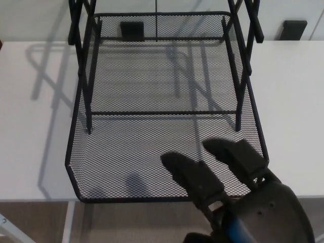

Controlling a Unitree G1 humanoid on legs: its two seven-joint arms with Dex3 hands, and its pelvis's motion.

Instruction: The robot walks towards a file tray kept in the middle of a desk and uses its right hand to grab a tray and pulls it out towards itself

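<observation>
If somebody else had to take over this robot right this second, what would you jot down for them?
Right hand: black, fingers spread over the front of the black wire-mesh tray, holding nothing.
Left hand: out of view.
The tray lies on the white desk, its front edge at the desk's near edge, sticking out forward of the black upright frame.
Done: hand has reached the tray.
Left: close on the front rim and pull it nearer. Whether any pulling has happened, I cannot tell.
</observation>
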